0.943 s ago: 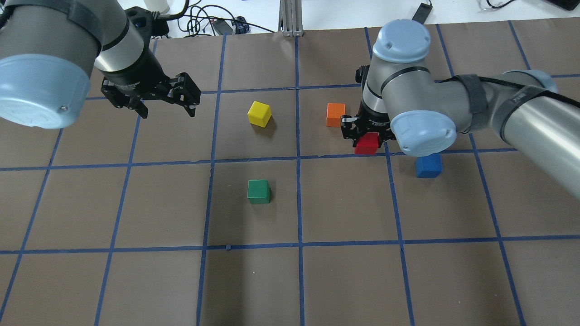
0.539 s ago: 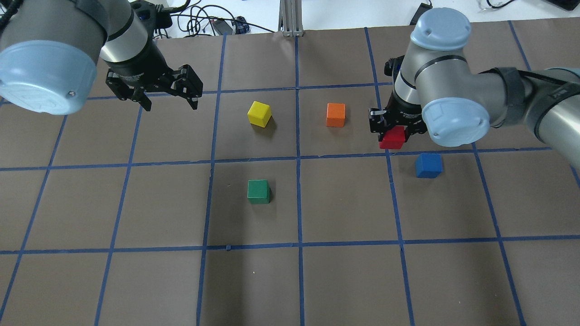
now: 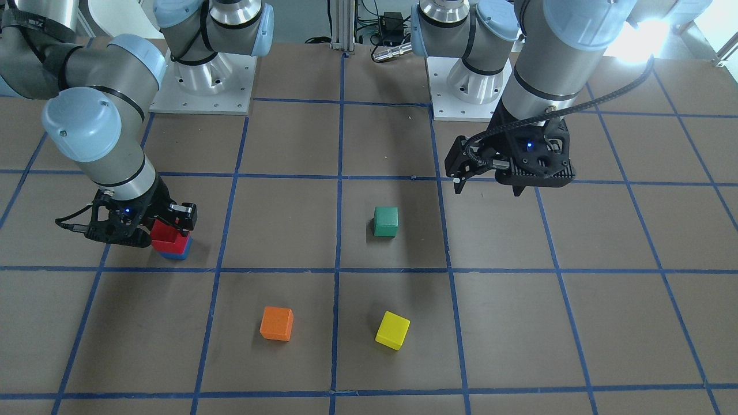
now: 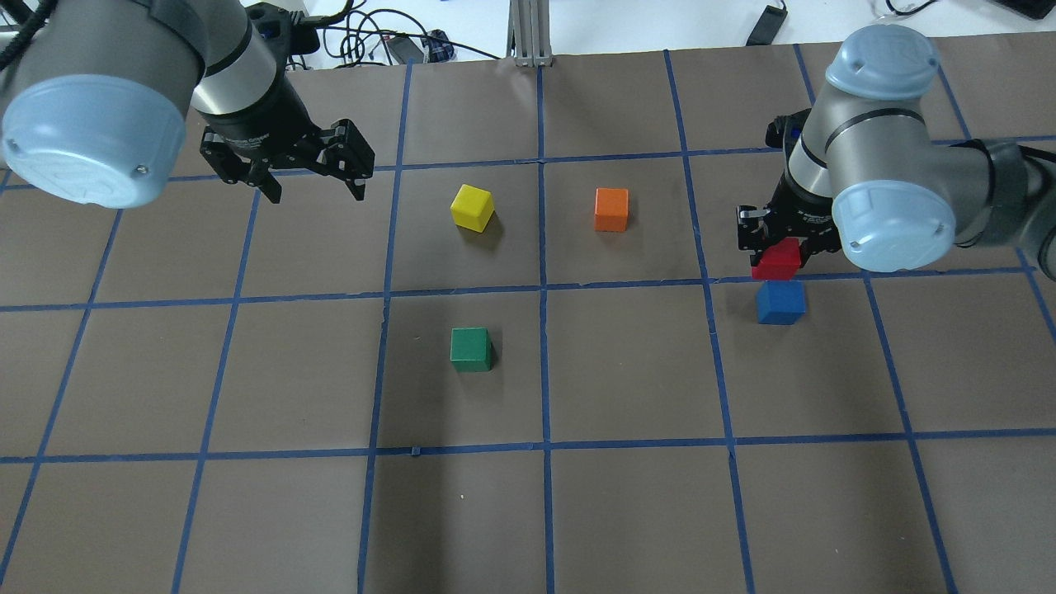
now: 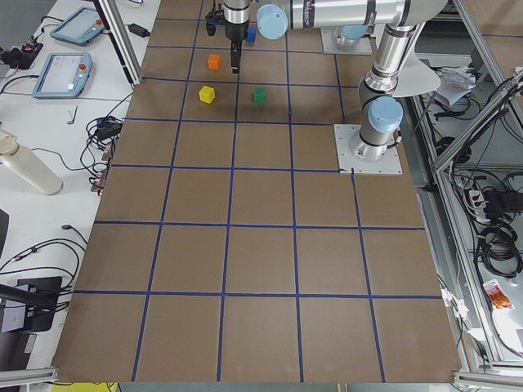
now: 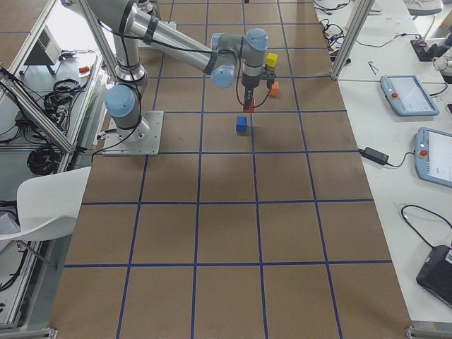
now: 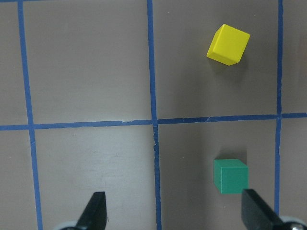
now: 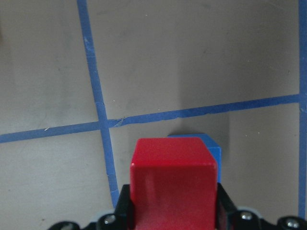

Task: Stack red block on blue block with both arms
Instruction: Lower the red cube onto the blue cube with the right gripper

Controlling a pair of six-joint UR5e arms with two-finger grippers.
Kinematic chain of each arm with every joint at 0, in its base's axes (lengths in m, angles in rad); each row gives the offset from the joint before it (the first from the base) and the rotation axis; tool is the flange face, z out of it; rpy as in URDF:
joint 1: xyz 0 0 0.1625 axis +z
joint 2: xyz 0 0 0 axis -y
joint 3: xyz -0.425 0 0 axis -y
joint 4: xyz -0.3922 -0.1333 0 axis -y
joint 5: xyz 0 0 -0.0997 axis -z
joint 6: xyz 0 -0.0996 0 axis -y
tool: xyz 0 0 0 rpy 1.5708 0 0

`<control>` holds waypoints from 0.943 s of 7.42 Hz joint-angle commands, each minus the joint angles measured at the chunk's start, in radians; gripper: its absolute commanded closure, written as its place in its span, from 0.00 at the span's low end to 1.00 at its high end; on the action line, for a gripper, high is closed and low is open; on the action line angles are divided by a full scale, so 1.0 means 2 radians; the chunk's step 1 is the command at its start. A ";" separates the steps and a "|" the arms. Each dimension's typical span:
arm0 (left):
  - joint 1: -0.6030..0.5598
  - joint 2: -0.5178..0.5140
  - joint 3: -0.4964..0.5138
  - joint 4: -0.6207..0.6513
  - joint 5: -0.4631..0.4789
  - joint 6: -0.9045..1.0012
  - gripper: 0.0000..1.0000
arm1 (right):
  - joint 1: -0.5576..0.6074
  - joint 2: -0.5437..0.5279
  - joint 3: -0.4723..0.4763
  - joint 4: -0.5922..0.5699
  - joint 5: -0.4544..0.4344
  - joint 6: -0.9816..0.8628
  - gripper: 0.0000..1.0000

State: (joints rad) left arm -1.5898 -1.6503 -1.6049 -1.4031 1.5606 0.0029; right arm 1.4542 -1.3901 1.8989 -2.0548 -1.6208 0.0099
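My right gripper is shut on the red block and holds it in the air, just above and slightly behind the blue block, which rests on the table. In the right wrist view the red block sits between the jaws and hides most of the blue block below it. In the front-facing view the red block overlaps the blue block. My left gripper is open and empty, hovering over the far left of the table.
A yellow cube and an orange cube sit in the far middle squares. A green cube sits nearer the middle. In the left wrist view the green cube and yellow cube lie ahead of the open fingers.
My right arm has carried the red block to the right, from beside the orange cube to over the blue block. My left gripper has drifted slightly farther back, still open.
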 commanded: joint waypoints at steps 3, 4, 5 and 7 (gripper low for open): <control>-0.001 -0.002 -0.001 0.001 0.000 -0.002 0.00 | -0.040 -0.004 0.033 -0.016 0.005 -0.004 0.95; -0.002 -0.002 -0.001 0.001 0.000 -0.003 0.00 | -0.039 -0.004 0.038 -0.016 0.007 -0.003 0.95; -0.002 -0.002 -0.001 0.001 0.000 -0.002 0.00 | -0.039 -0.006 0.041 -0.016 0.010 -0.004 0.95; -0.002 -0.002 -0.001 0.001 0.000 -0.001 0.00 | -0.039 -0.005 0.042 -0.016 0.010 -0.011 0.95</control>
State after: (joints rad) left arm -1.5937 -1.6536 -1.6061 -1.4005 1.5600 0.0003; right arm 1.3763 -1.4011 1.9812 -2.0860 -1.6022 -0.0033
